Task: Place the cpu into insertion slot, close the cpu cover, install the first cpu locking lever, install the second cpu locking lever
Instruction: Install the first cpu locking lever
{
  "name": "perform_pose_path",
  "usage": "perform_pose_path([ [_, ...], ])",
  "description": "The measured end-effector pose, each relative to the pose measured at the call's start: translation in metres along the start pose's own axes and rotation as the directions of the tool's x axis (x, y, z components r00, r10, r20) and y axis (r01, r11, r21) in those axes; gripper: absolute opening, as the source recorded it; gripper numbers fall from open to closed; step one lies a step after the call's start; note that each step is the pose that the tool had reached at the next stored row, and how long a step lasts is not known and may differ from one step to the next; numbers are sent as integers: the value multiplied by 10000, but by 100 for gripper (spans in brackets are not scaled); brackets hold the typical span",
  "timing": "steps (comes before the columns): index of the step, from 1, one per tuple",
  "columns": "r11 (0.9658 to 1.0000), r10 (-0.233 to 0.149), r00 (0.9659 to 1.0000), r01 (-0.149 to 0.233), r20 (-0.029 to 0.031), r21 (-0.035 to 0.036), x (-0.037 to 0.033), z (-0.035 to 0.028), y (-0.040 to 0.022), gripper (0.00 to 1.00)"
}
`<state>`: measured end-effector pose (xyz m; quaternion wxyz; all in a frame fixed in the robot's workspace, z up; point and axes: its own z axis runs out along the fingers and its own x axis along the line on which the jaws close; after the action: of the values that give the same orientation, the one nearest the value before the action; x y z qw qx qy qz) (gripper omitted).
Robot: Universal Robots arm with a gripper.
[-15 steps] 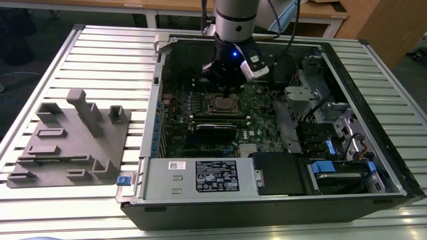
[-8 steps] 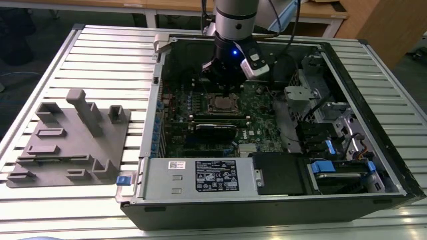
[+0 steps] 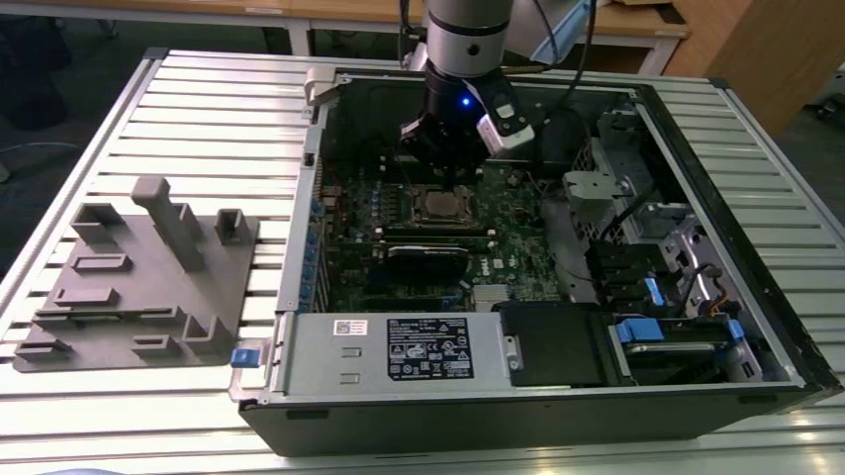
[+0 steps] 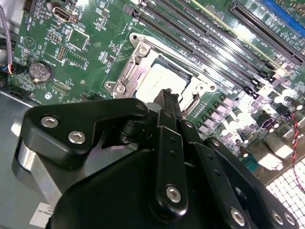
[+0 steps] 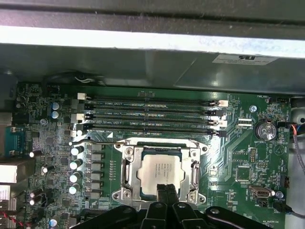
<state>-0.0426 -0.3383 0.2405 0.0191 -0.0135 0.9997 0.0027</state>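
Here, cpu (image 5: pixel 159 169) in insertion slot (image 5: pixel 126 166), memory slots (image 5: pixel 152 115) beside, jaws seemingly together.

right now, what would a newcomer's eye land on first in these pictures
The open computer case on the slatted table, with the robot arm hanging down into it. In the first wrist view the pale square cpu stands out against the green motherboard, with the black pincer shut, its tips at one edge of the cpu. At the exterior view's left lies a grey moulded fixture.
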Motion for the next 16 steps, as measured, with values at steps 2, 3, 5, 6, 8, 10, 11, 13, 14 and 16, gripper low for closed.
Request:
perform_pose_path([
  [2, 10000, 1, 10000, -1, 1, -2, 0, -9, 0, 11],
  [3, 10000, 0, 10000, 0, 3, -4, -1, -10, 1, 11],
  [5, 10000, 0, 10000, 0, 3, -5, -1, -10, 1, 11],
  [6, 10000, 0, 10000, 0, 3, -5, -1, -10, 1, 11],
  [8, 10000, 0, 10000, 0, 1, -3, 0, -11, 0, 11],
  [10, 10000, 0, 10000, 0, 2, -4, -1, -11, 0, 11],
  [11, 10000, 1, 10000, -1, 2, -3, 0, -11, 0, 11],
  [13, 10000, 0, 10000, 0, 2, -1, 7, -13, 1, 11],
  [14, 10000, 0, 10000, 0, 3, -1, 14, -13, 1, 11],
  [16, 10000, 1, 10000, -1, 15, -2, 41, -14, 1, 11],
])
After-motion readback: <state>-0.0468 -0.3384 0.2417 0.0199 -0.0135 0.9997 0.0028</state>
